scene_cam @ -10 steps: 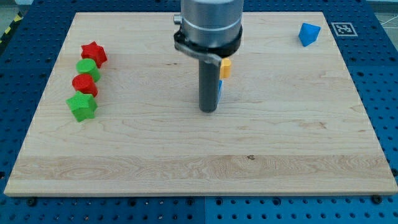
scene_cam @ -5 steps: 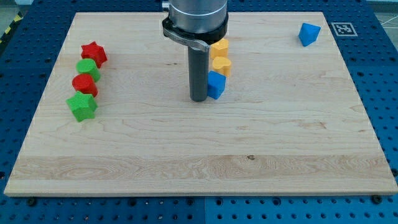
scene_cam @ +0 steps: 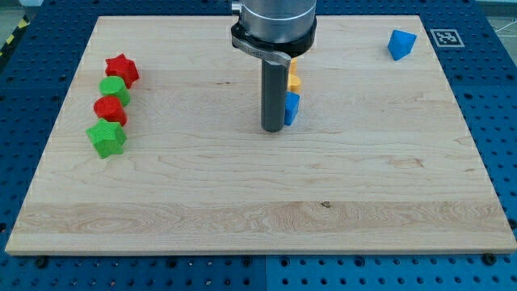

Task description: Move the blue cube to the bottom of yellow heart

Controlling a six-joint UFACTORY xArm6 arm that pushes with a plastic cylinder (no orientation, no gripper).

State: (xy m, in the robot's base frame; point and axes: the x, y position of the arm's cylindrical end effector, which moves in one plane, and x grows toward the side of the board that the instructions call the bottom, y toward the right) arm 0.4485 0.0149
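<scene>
A blue cube [scene_cam: 292, 107] sits near the board's upper middle, partly hidden behind my rod. A yellow block [scene_cam: 295, 82] lies just above it, touching or nearly so; its shape is hidden by the rod, and a sliver of another yellow block [scene_cam: 292, 64] shows above that. My tip [scene_cam: 271, 128] rests on the board right at the blue cube's left side, slightly below it.
A second blue block [scene_cam: 401, 44] lies at the view's top right. At the left stand a red star [scene_cam: 122, 69], a green block [scene_cam: 113, 88], a red block [scene_cam: 109, 108] and a green star [scene_cam: 107, 138] in a column. The wooden board [scene_cam: 258, 202] ends at blue pegboard.
My rod swung left and then back right, so it again covers part of the blue cube and the yellow blocks. The blue cube sits a little to the right of where it was.
</scene>
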